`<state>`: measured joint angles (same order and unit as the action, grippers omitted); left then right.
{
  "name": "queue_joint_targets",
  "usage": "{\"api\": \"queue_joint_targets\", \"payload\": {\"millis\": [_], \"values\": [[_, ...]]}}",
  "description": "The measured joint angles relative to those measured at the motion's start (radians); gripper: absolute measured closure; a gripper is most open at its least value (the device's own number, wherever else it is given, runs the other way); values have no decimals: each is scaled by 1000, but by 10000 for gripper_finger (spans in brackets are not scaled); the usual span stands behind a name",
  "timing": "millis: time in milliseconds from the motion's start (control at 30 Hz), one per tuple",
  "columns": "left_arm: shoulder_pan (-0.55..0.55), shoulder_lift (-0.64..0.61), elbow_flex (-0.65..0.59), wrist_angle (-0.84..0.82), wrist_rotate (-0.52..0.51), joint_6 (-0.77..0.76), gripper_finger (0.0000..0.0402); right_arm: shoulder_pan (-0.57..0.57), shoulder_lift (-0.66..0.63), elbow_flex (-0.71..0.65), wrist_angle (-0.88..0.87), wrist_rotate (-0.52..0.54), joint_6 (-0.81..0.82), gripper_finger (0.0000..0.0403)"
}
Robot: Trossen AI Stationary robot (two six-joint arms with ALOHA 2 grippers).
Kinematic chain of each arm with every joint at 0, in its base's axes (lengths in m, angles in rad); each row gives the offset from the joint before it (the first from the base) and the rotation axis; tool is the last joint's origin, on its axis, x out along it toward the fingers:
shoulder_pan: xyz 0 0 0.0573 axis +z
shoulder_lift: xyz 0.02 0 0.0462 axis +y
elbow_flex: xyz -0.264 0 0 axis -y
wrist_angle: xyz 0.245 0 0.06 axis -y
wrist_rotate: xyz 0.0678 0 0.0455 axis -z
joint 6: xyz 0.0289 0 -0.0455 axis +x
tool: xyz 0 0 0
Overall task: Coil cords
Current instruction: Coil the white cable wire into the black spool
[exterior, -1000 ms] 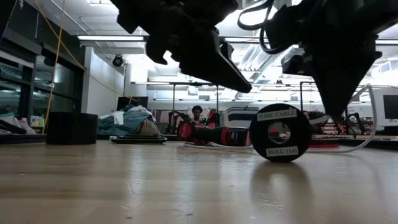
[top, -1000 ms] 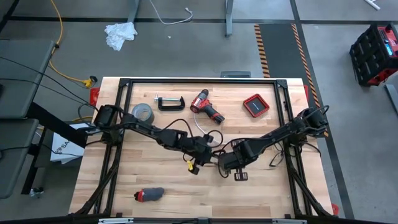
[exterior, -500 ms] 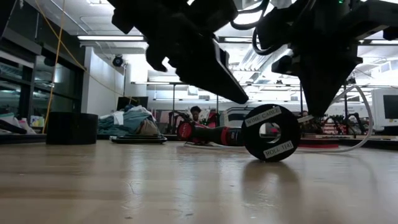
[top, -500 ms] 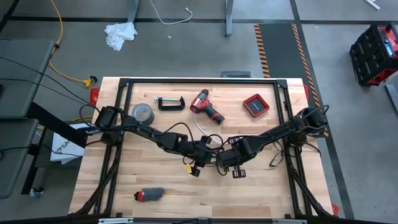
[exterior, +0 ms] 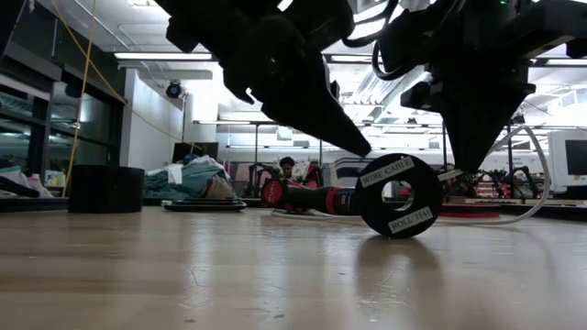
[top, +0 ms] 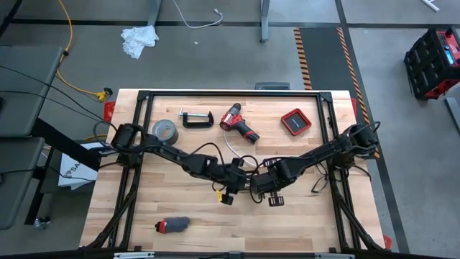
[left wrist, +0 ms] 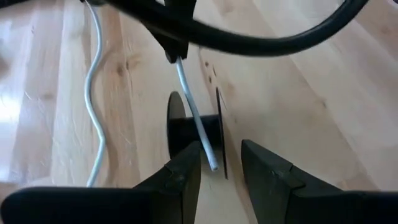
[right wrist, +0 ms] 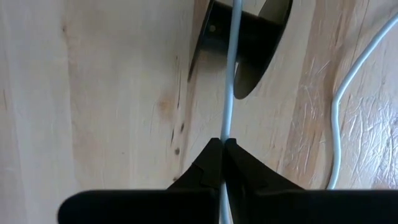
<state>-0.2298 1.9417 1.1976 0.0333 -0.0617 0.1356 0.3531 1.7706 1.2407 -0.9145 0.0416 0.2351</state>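
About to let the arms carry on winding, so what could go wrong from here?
1. The right gripper is shut on the thin white cable just short of the black spool. A hard pull may tip or roll the spool, since it stands on its rim.
2. The left gripper is open around the cable's free end, not clamping it, so that end could slip away.
3. Both grippers crowd the spool and might collide.

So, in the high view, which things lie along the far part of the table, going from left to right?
Tape roll → black clamp → red drill → red square tray.
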Motion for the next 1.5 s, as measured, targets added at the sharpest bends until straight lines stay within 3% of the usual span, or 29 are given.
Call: {"api": "queue_joint_targets", "payload": {"millis": [367, 1500], "values": [[-2, 17, 0, 24, -4, -109, 293, 0, 0, 0, 1, -1, 15, 403], [-25, 69, -1, 11, -89, -139, 293, 0, 0, 1, 31, -5, 37, 403]]}}
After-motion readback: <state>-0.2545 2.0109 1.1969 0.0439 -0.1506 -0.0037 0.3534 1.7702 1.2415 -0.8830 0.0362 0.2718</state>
